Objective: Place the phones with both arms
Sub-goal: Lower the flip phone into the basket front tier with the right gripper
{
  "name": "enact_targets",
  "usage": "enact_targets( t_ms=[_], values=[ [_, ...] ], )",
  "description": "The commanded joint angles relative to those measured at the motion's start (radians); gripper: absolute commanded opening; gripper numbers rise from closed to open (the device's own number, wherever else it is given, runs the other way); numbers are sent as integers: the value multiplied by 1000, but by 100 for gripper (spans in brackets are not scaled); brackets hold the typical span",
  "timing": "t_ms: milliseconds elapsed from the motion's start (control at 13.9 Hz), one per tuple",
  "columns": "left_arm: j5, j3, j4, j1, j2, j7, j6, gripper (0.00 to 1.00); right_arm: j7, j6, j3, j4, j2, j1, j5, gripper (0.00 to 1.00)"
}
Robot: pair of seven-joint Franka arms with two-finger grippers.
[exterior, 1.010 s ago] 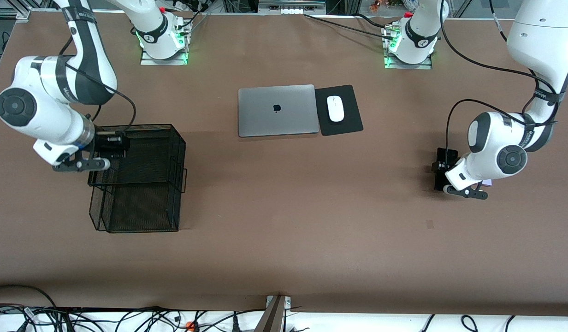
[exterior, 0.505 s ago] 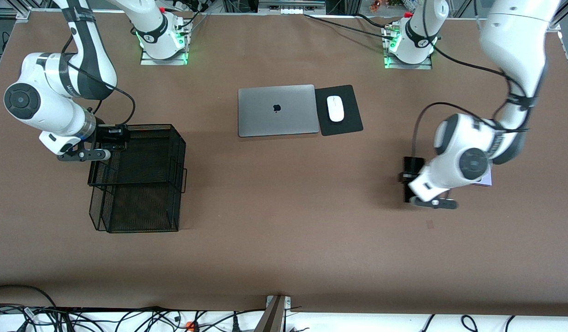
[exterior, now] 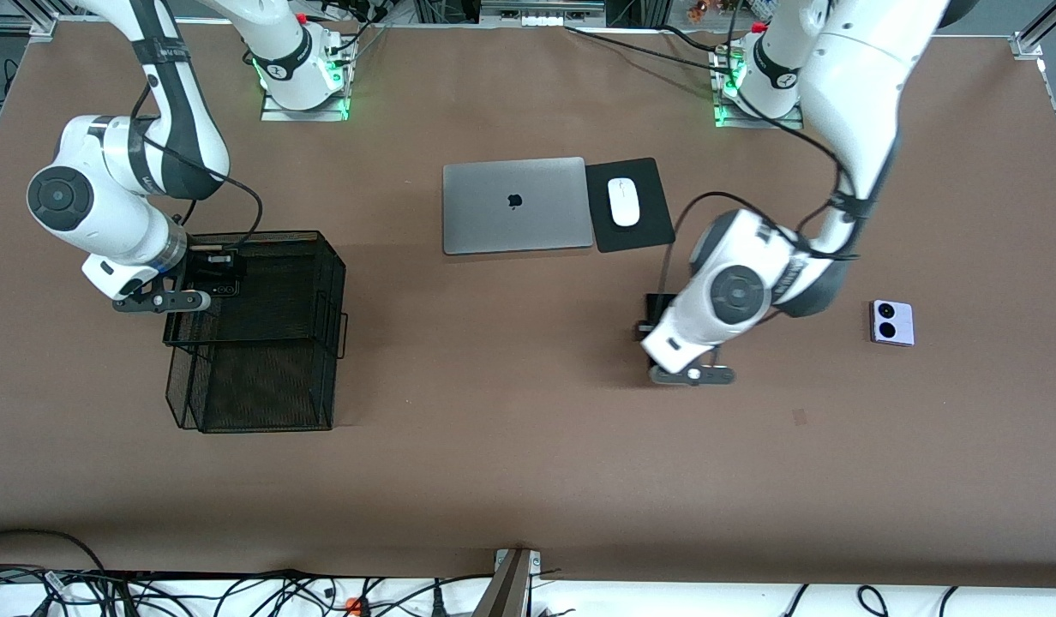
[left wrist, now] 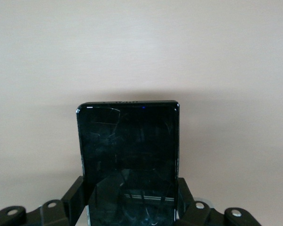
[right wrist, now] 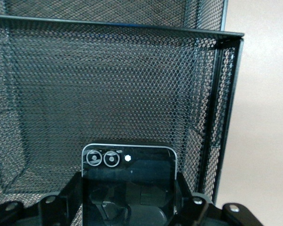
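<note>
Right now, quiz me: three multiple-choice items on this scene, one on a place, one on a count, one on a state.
1. Where does the mouse lie?
A. On the black pad beside the laptop
B. In the mesh tray
C. On the laptop

2. How many phones lie free on the table?
A. None
B. One
C. Three

3. What is the left gripper doing?
A. Open and empty
B. Shut on the mouse
C. Shut on the black slab phone

Answers:
1 A, the pad sits under it.
2 B, only the lavender phone.
3 C, the phone stands between its fingers.
</note>
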Motion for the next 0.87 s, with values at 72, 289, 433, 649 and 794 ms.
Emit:
enact_targets(
  t_ms=[72, 289, 433, 649, 794],
  values=[
    [-19, 13, 155, -104, 103, -96, -29, 0, -14, 25, -10, -4, 10, 2, 33, 13],
    [-18, 17, 319, -216, 209, -231, -29, 0, -13, 25, -11, -4, 11, 2, 36, 61],
    [-16, 26, 414, -287, 273, -302, -29, 0, -5, 22, -10, -1, 11, 2, 45, 85],
    [-15, 46, 499, -345, 344, -365, -15, 0, -2, 14, -10, 7, 10, 2, 45, 100],
    [-15, 95, 555, -397, 400, -420, 22, 0, -4, 14, -10, 15, 8, 2, 45, 100]
  ],
)
